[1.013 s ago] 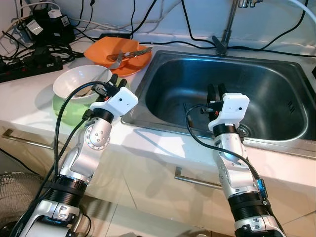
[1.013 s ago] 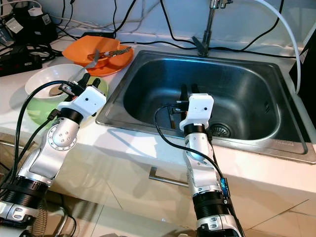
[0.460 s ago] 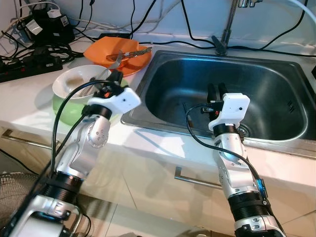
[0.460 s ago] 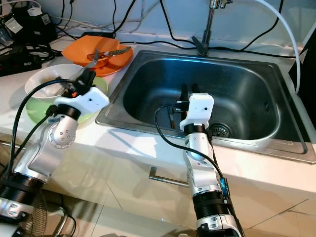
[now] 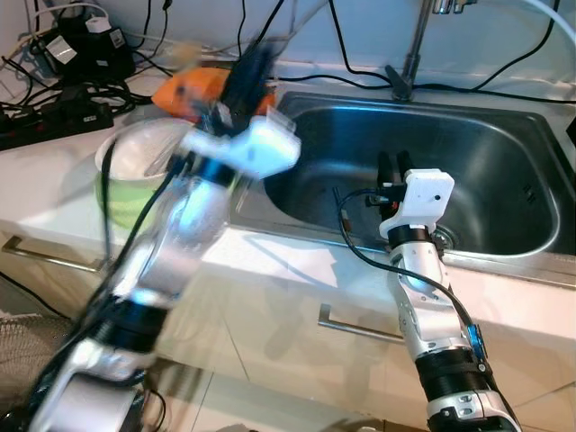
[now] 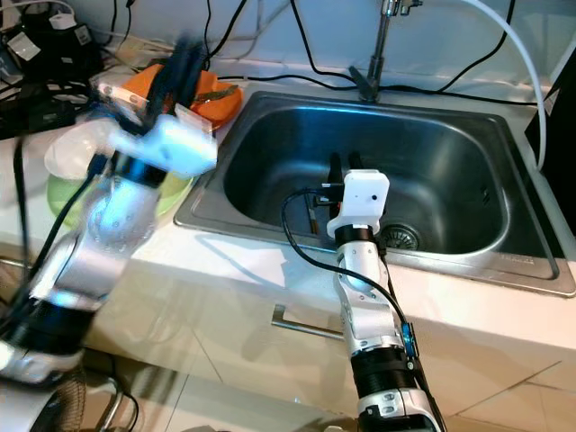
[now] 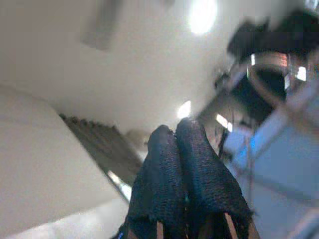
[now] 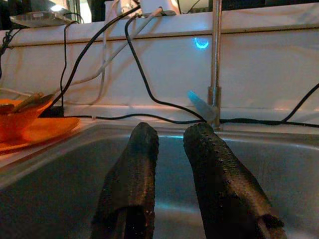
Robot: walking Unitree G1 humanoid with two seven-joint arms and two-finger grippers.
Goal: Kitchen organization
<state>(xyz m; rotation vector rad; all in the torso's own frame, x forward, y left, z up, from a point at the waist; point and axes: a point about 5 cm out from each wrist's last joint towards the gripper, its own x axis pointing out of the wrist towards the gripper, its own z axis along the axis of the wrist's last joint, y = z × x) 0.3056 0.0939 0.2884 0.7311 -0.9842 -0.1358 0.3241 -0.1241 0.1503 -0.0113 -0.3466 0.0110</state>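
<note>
My left arm is blurred in motion, raised above the counter. Its gripper (image 5: 246, 67) points upward in front of the orange plate (image 6: 222, 101), and in the left wrist view its fingers (image 7: 175, 130) press together with nothing held, aimed at the ceiling. A white bowl (image 5: 135, 151) sits stacked on a green plate (image 5: 120, 205) on the counter, partly behind that arm. The orange plate carries cutlery. My right gripper (image 5: 394, 167) hangs inside the steel sink (image 5: 504, 162), its fingers (image 8: 143, 149) slightly apart and empty.
The tap (image 5: 409, 54) stands behind the sink. Power strips (image 5: 54, 112) and several black cables lie at the back left of the white counter (image 5: 36, 180). A drawer handle (image 5: 360, 329) runs below the counter's front edge.
My left arm has swung up and back from beside the white bowl to in front of the orange plate, its fingers now pointing upward. The right arm has stayed still.
</note>
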